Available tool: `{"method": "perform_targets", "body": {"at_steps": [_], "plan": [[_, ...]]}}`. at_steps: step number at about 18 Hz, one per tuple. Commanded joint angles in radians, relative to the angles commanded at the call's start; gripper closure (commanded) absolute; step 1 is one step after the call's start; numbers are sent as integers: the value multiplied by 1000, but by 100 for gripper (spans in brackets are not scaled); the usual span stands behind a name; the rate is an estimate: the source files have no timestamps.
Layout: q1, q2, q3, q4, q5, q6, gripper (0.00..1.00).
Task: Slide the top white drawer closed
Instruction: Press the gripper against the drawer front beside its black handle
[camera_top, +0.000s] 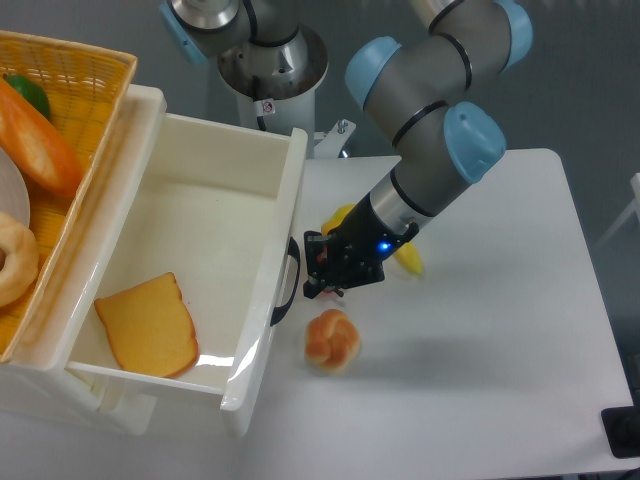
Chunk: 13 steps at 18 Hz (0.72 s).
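The top white drawer stands pulled far out at the left, a toast slice inside. The gripper sits just beside its black handle; whether the fingers are spread cannot be told. A bun lies on the tabletop below.

One fixed camera, high, looking steeply down on my table.
I see only this view, so nothing is shared. It sits close in: the arm's base at the far edge, the top white drawer filling the left, cut off at the near-left corner; the arm's upper links leave frame at top.
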Motion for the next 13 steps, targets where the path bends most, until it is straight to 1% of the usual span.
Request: {"method": "perform_targets", "body": {"at_steps": [10, 13], "plan": [[5, -8, -3, 2, 6, -2, 97], [3, -24, -2, 8, 8, -2, 97]]}}
